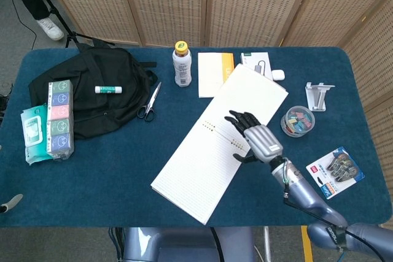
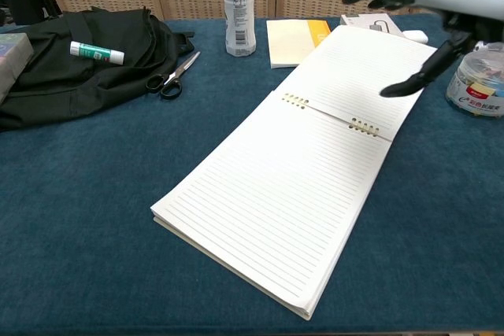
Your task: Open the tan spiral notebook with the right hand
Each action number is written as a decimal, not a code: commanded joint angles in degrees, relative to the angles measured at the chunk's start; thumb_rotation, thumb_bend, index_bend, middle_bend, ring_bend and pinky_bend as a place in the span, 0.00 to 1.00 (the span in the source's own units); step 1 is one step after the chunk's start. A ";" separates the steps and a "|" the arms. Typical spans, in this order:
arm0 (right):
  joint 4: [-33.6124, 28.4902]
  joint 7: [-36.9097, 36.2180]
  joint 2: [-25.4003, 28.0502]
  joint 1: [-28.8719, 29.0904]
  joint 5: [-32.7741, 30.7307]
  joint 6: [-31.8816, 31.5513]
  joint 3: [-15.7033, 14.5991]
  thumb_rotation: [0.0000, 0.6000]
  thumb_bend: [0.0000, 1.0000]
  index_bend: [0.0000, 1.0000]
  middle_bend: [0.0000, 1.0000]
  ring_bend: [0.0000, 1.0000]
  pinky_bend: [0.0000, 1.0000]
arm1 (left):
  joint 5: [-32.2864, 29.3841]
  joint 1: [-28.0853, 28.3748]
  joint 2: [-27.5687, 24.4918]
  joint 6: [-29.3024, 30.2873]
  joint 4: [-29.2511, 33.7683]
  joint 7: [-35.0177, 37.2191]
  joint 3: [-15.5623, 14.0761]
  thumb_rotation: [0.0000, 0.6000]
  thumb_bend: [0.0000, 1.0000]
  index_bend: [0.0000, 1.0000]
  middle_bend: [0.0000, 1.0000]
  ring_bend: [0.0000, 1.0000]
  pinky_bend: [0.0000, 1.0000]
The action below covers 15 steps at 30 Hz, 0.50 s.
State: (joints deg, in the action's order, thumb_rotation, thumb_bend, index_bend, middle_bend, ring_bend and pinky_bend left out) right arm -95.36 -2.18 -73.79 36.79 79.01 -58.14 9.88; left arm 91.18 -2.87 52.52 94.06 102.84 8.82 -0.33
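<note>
Here the tan spiral notebook [image 1: 220, 141] is seen lying flat open on the table [image 1: 110, 170], while the right hand [image 1: 256, 139] is held above it, fingers spread, gripping nothing.

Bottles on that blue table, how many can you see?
1. The white plastic bottle with a yellow cap stands upright at the table's far edge, between the black backpack and the small tan notepad. None seems hidden.

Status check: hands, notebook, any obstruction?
Right hand open, raised above the page. Left hand barely in view at the left edge. Notebook lying open flat. Nothing on the pages.
</note>
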 commanded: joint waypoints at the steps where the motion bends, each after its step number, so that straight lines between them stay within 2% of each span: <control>1: 1.47 -1.50 4.46 -6.20 9.93 -11.58 -3.75 1.00 0.03 0.00 0.00 0.00 0.00 | 0.34 -0.20 0.43 0.58 -0.19 -0.81 0.10 1.00 0.00 0.00 0.00 0.00 0.00; 3: 2.62 -1.16 4.89 -8.78 13.16 -16.79 -5.00 1.00 0.00 0.00 0.00 0.00 0.00 | 1.00 -0.29 0.67 0.93 -0.45 -1.24 -0.02 1.00 0.00 0.00 0.00 0.00 0.00; 7: 3.52 -0.55 5.15 -14.54 16.48 -25.55 -7.55 1.00 0.00 0.00 0.00 0.00 0.00 | 1.45 -0.57 1.33 1.57 -0.74 -2.13 -0.03 1.00 0.00 0.00 0.00 0.00 0.00; 15: 7.80 1.86 2.48 -21.21 17.89 -32.96 -10.25 1.00 0.00 0.00 0.00 0.00 0.00 | 1.27 -0.92 1.64 2.49 -1.12 -1.89 0.32 1.00 0.00 0.00 0.00 0.00 0.00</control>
State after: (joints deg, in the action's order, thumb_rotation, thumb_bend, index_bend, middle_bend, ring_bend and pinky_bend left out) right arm -88.47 -0.99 -70.66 16.63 96.57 -90.09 0.26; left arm 92.45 -3.79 54.16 96.55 101.72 6.93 -0.01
